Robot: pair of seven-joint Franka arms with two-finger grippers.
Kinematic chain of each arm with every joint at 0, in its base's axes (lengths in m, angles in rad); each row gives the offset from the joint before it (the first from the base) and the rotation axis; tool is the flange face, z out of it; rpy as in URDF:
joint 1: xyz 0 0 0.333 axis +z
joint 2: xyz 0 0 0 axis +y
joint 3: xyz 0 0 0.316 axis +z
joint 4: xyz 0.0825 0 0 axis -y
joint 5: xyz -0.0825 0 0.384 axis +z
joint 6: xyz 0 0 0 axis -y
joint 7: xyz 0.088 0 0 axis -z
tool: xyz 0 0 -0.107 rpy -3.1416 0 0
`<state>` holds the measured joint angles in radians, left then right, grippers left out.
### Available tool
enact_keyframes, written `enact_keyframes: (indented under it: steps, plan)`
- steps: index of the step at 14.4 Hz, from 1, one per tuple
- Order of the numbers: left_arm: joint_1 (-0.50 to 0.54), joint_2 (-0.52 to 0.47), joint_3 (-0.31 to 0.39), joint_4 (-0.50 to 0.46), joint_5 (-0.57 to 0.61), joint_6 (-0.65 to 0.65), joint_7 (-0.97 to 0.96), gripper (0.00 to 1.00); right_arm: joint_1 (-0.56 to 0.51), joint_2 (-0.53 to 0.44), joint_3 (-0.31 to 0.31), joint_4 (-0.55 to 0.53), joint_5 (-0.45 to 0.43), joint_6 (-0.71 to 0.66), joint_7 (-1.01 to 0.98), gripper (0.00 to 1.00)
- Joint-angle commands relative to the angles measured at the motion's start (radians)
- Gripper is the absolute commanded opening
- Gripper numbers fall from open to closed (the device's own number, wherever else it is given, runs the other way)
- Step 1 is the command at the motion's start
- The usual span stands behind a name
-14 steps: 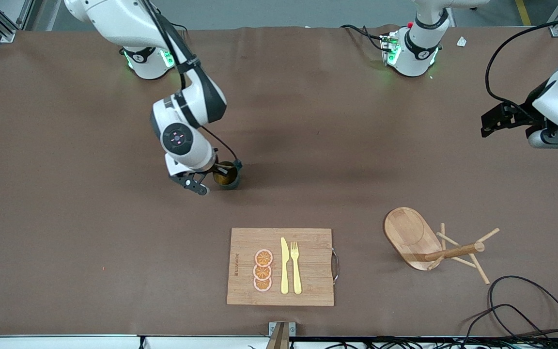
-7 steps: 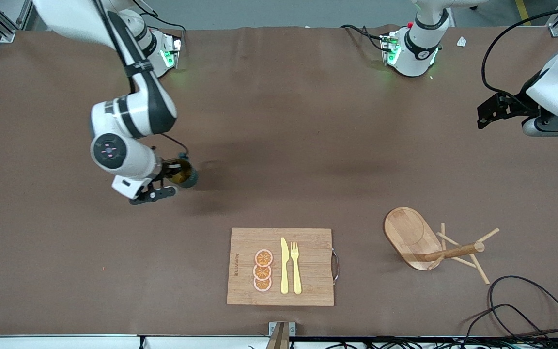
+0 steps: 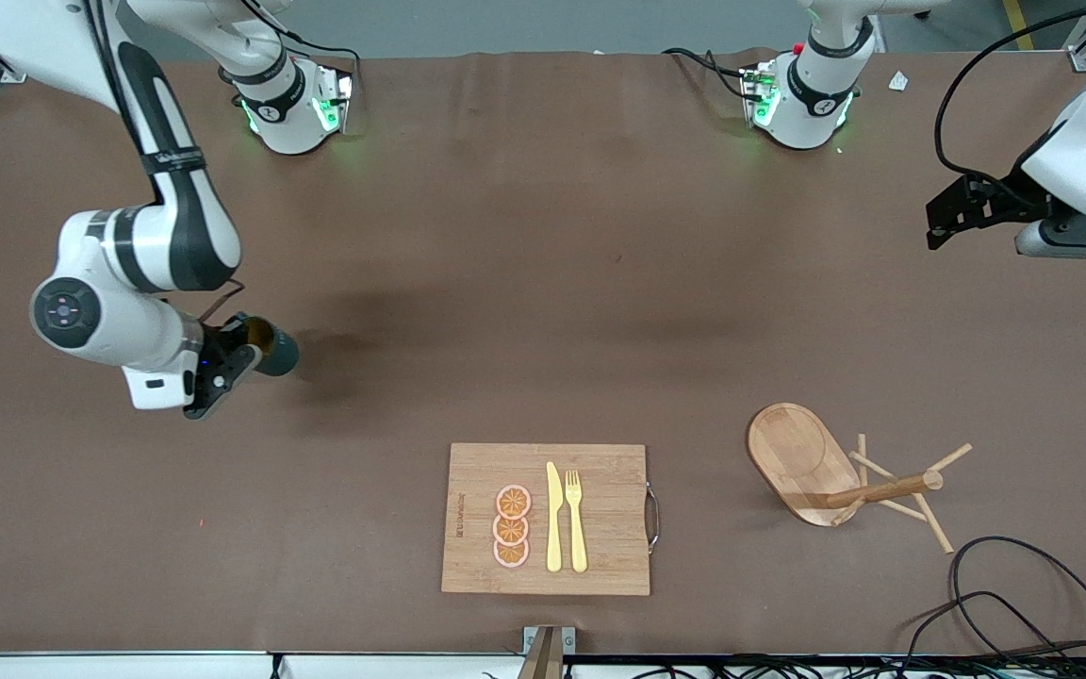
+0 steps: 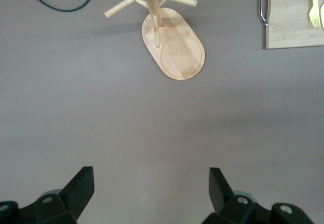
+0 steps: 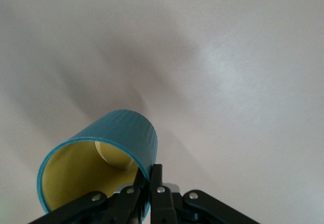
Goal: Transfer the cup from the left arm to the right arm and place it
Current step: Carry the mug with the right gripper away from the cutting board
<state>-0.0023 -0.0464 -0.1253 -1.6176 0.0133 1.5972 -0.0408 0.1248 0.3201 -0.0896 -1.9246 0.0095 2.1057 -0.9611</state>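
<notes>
The right gripper [image 3: 239, 356] hung over the bare table [image 3: 543, 283] toward the right arm's end, at about nine o'clock in the front view. Its fingers [image 5: 154, 196] were pinched tight on the rim of the cup [image 3: 271, 351], one inside the wall and one outside. The cup was carried in the air, tipped so its yellow inside [image 5: 81, 176] faced the wrist camera; its handle was hard to make out, perhaps hidden by the body.

At six o'clock lay the cutting board [image 3: 600, 490], near the front edge. On it sat three orange slices [image 3: 511, 526] in a row, with a yellow knife [image 3: 553, 519] and yellow fork [image 3: 576, 521] side by side just beside them.

At about four o'clock stood the wooden mug tree [image 3: 849, 481] on its oval base, with a loop of black cable [image 3: 1033, 589] nearer the camera.

At two o'clock the left gripper [image 3: 953, 215] waited in the air over the left arm's end of the table, its fingers [image 4: 81, 188] spread wide and holding nothing.
</notes>
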Motion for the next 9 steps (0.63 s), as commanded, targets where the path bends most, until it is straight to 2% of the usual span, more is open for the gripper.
enact_keyframes:
  steps: [1,6,9]
  plan:
    - [0.013,0.017,-0.001,0.039,0.005,-0.028,0.006,1.0,-0.089,-0.007,0.022,-0.019,-0.016,0.062,-0.293,0.0]
    - [0.015,0.016,0.004,0.067,-0.004,-0.076,0.012,1.0,-0.175,0.051,0.022,-0.037,-0.016,0.219,-0.701,0.0]
    - [0.012,0.025,0.003,0.073,-0.009,-0.076,0.006,1.0,-0.172,0.074,0.022,-0.05,-0.016,0.269,-0.798,0.0]
